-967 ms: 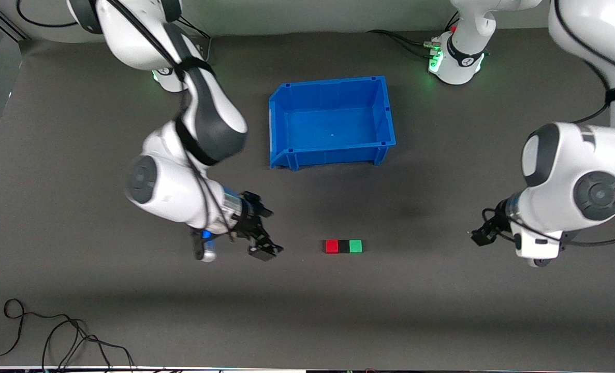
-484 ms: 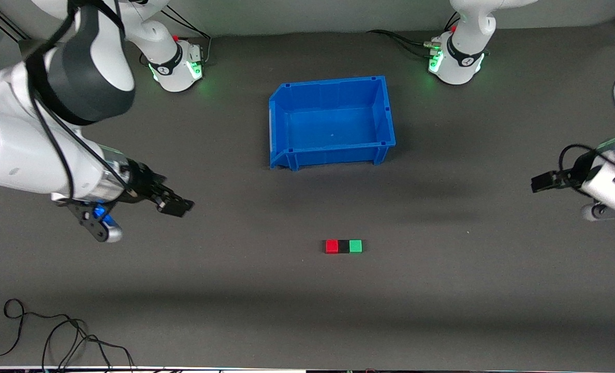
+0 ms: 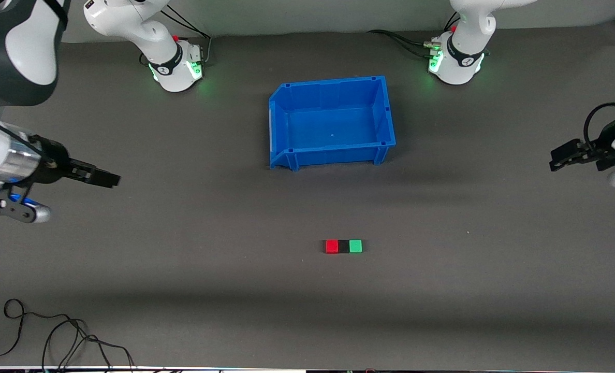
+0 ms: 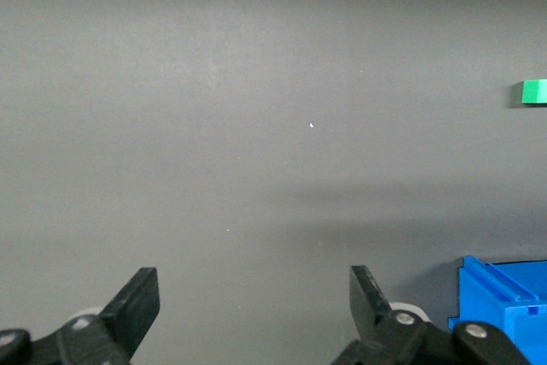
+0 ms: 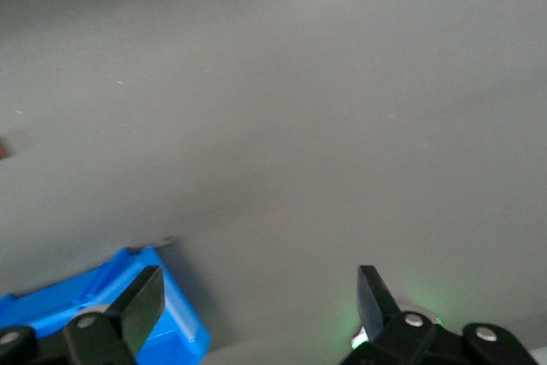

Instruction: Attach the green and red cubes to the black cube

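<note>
Red cube (image 3: 331, 246), black cube (image 3: 343, 246), green cube (image 3: 355, 246) touching, left hand (image 3: 560, 158) spread, right hand (image 3: 105, 179) spread, arms cut off

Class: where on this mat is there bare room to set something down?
Bare mat lies between the blue bin and the joined red cube, black cube and green cube, and nearer the camera than them. Cables crowd one near corner.

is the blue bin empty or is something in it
Empty. The front view looks down on the blue bin: only its bare floor shows, and the red cube, black cube and green cube lie outside.
</note>
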Tool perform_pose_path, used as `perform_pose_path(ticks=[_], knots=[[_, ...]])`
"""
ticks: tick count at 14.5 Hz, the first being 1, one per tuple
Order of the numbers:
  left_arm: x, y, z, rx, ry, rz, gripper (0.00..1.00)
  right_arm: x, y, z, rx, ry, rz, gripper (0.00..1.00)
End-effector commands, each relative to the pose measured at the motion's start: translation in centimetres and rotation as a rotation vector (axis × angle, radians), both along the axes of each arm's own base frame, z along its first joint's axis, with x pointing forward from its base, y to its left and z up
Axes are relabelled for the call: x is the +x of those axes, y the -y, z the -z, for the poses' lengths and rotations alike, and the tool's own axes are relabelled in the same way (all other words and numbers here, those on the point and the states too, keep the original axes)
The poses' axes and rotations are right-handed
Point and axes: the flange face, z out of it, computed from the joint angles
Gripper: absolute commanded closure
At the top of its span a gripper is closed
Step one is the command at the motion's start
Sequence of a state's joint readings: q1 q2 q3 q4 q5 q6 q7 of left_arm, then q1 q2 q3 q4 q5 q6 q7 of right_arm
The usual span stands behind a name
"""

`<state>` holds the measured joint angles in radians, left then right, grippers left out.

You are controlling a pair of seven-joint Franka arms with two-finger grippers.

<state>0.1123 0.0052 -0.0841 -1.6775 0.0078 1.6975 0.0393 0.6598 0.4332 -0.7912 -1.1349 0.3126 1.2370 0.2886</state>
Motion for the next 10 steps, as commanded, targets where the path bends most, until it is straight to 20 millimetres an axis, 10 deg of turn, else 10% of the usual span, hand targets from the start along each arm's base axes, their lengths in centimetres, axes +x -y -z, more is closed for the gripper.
perform_pose_path(ticks=[1, 10], knots=[[-2.0, 0.3, -2.4, -0.003, 0.046, 0.014, 0.01, -0.7, 0.4, -0.2, -0.008, -0.009, -0.041, 0.00], [-1.2, 0.5, -2.4, 0.007, 0.027, -0.006, 0.00, -1.0, 4.6, -0.2, 0.076, -0.015, -0.008, 0.00]])
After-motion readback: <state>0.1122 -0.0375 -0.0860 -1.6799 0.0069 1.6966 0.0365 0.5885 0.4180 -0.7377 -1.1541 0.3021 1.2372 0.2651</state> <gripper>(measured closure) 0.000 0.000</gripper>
